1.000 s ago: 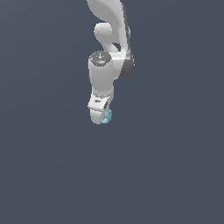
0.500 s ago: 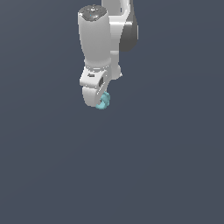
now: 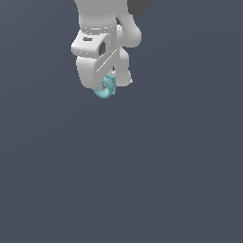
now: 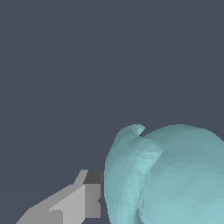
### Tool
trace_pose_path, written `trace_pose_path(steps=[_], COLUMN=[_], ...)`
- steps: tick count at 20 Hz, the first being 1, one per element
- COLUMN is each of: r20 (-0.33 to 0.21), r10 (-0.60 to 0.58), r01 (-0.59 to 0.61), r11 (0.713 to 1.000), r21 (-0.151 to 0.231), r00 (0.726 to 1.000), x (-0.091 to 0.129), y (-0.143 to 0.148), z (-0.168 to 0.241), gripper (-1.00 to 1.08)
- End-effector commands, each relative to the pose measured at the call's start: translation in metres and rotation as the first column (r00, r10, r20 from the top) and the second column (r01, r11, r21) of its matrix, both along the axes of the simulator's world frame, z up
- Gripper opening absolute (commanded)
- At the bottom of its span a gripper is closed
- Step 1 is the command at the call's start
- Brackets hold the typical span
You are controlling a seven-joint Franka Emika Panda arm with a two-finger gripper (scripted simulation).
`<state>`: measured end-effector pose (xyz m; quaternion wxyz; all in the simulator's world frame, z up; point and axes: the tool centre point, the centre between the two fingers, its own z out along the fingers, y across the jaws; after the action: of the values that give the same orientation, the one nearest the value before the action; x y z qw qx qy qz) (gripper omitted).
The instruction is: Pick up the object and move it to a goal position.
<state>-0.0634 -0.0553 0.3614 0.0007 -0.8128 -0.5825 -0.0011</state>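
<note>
The gripper (image 3: 108, 85) pinches the teal ring-shaped object (image 3: 105, 88) between its fingers (image 4: 74, 201), against a plain grey backdrop.

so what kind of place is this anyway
Most likely a bare simulated test scene, not a real room: a flat, featureless grey backdrop, a smooth-rendered white arm, and a faceted teal ring-like object at its pincer.

A plain, dark slate-grey surface (image 3: 142, 180) fills both the exterior and wrist views, with no edge or texture visible.
</note>
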Motion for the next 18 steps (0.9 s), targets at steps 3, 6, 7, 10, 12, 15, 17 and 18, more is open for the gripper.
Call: trace_pose_path(steps=[3,6,7,10,12,15,17,18], r20=[-0.001,-0.001,-0.001,-0.001,-0.001,-0.001,-0.001,-0.001], r10=[-0.001,-0.002,-0.002,-0.002,-0.003,-0.003,-0.004,-0.004], r01=[0.001,0.002,0.002,0.002,0.003,0.003,0.004,0.004], r11=[1.000,1.000,1.000,1.000,1.000,1.000,1.000,1.000], r21=[0.000,-0.001,-0.001,-0.001,-0.002,-0.002,-0.002,-0.002], r00=[1.000,1.000,1.000,1.000,1.000,1.000,1.000,1.000], x=[-0.001,-0.001,-0.001,0.000,0.000,0.001,0.001,0.002], y=[-0.005,-0.008,-0.009,-0.011,-0.012,-0.014,-0.015,-0.015], z=[0.046,0.074,0.082,0.103,0.114,0.128,0.135,0.138], gripper=[-1.00,-1.00,-1.00,-1.00,-1.00,-1.00,-1.00,-1.00])
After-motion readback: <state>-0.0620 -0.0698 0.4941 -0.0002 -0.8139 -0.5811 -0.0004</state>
